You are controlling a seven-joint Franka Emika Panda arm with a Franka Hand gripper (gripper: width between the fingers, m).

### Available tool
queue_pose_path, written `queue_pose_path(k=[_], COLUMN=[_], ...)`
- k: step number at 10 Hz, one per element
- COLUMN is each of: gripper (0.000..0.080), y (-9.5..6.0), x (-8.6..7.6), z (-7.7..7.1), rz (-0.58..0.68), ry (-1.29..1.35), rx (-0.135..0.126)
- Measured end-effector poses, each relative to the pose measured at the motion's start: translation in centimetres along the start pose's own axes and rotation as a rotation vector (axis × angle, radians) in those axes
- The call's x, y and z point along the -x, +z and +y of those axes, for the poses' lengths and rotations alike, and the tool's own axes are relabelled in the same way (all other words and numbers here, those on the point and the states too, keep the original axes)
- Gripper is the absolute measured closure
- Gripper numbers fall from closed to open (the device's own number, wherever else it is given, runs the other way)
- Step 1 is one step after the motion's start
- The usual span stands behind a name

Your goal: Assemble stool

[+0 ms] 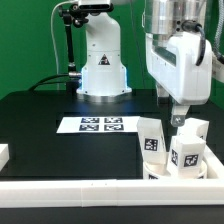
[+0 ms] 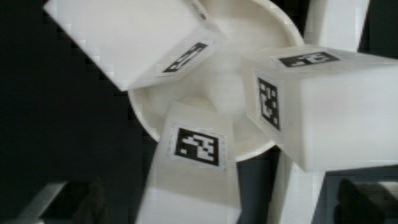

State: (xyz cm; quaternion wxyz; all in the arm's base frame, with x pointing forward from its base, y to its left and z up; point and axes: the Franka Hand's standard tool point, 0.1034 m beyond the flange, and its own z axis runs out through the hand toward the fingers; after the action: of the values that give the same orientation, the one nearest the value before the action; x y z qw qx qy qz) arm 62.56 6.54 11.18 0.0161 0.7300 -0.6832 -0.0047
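Seen first from the exterior view: a black table (image 1: 40,120), the marker board (image 1: 100,125) lying flat near its middle before the arm's white base (image 1: 103,65), and a long white border rail (image 1: 110,191) running along the near edge. Toward the exterior view's right, the gripper (image 1: 180,119) hangs low over a cluster of stool parts. At least three chunky legs (image 1: 151,142) stand upright there, close together beside the rail, each with a square tag on a face. Cannot tell from here whether the jaws are spread or pressed together; the fingertips sit just above or among the legs, partly hidden by the wrist housing.

Next, the wrist view: looks straight down on a round seat disc (image 2: 240,100) with three legs fanned out over it, one (image 2: 134,40) tilted away, one (image 2: 329,105) large and close, one (image 2: 199,165) reaching toward the camera. Only dark slivers at the frame's lower corners hint at fingers; they sit far apart, so the jaws are open.

Judged as late in the assembly: legs apparently seated in the seat, possibly being tightened or checked. Next move probably calls for a centred grip on one leg, without knocking its neighbours.

No readable writing anywhere; only a logo emblem on the white arm and black-and-white marker tags.
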Motion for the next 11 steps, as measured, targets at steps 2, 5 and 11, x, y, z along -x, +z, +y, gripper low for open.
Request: queue_pose_path(k=[2, 5, 11], gripper=[0.0151, 0.0151, 0.0151], y=[-0.30, -0.57, -0.96], x=[0.29, 0.14, 0.49], z=[-0.15, -0.90, -0.92], rz=[0.024, 0.044, 0.055], ry=[-0.271, -0.645, -1.150], rx=[0.002, -0.025, -0.027])
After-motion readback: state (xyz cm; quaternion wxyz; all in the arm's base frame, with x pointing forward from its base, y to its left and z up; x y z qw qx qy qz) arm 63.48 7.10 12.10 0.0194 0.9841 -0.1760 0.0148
